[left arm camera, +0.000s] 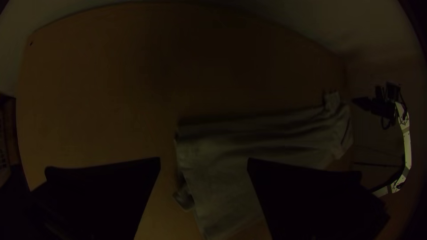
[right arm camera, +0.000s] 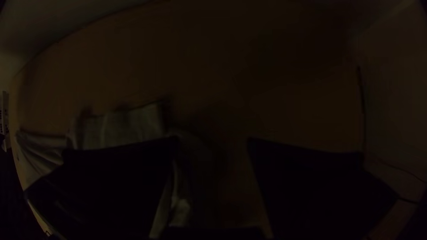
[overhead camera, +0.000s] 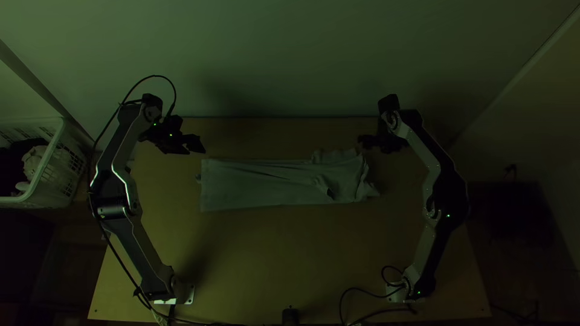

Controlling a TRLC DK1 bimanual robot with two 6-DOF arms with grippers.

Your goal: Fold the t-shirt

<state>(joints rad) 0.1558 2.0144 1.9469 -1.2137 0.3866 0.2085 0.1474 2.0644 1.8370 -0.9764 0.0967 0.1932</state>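
Note:
The grey t-shirt [overhead camera: 260, 184] lies on the table as a long folded strip running left to right, smooth at its left end and rumpled at its right. Above the strip's left end in the top view is my left gripper [overhead camera: 194, 145]. My right gripper [overhead camera: 376, 142] is by the upper right corner of the cloth. In the left wrist view the left gripper [left arm camera: 203, 163] stands open, with the shirt [left arm camera: 222, 178] partly between and beyond its fingers. The right gripper [right arm camera: 213, 143] is open too, and cloth [right arm camera: 129, 126] shows beside one finger.
A white plastic basket [overhead camera: 45, 172] with cloth things inside stands left of the wooden table [overhead camera: 272, 259]. Black cables [overhead camera: 362, 311] run along the table's near edge. A small dark object [overhead camera: 290, 316] sits at the near edge's middle. The pale wall rises behind the far edge.

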